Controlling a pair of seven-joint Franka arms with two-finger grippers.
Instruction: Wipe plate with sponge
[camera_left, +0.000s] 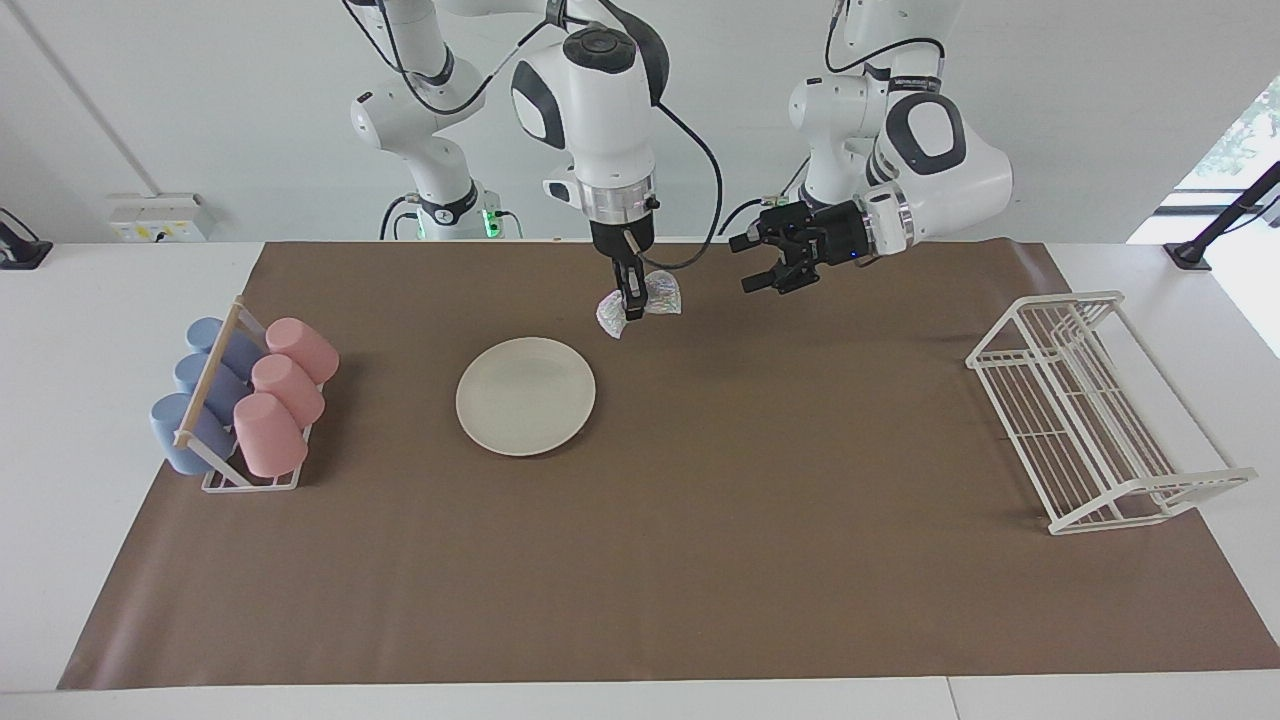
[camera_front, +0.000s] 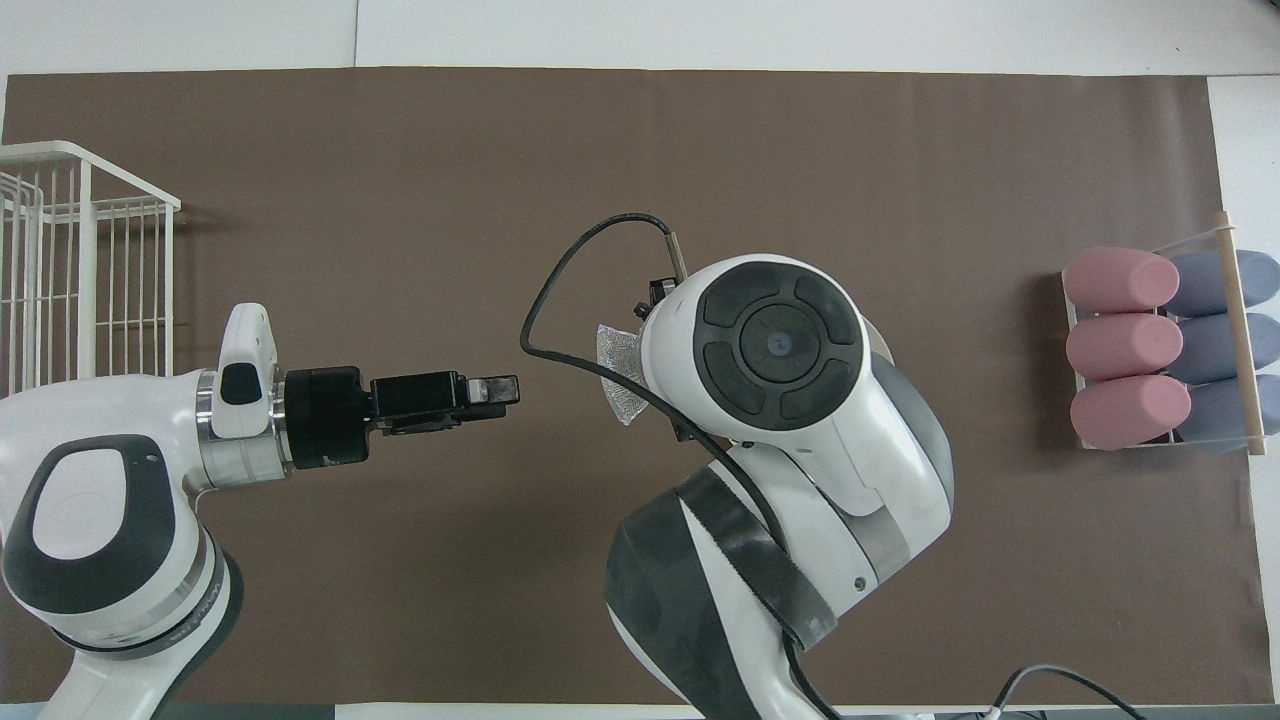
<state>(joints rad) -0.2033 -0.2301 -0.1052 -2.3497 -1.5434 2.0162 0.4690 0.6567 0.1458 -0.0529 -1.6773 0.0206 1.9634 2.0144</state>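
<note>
Holds the sponge (camera_left: 662, 296) up in the right gripper (camera_left: 630, 306), fingers clamped on its middle. Hangs it over the mat (camera_left: 750, 480), just beside the plate (camera_left: 525, 395) and not over it yet. Shows only a shiny corner of the sponge (camera_front: 618, 375) in the overhead view, and hides the plate there under the big arm.

Finds the plate lying flat on the mat, toward the right arm's end of the tabletop (camera_left: 100, 400), with the cups (camera_left: 245, 400) near it at that end.

Moves the left gripper (camera_left: 772, 280) through the air over the mat, fingers apart, holding nothing.

Looks soft, light and crinkly, that sponge, so should squash and bend when pushed down. Best pinched at the middle, with some of the wad poking out below to touch the plate. Could slip out if rubbed too hard.

Looks hard, smooth and slippery, that plate. May slide on the mat when wiped, and could break if knocked. Could be steadied at the rim.
</note>
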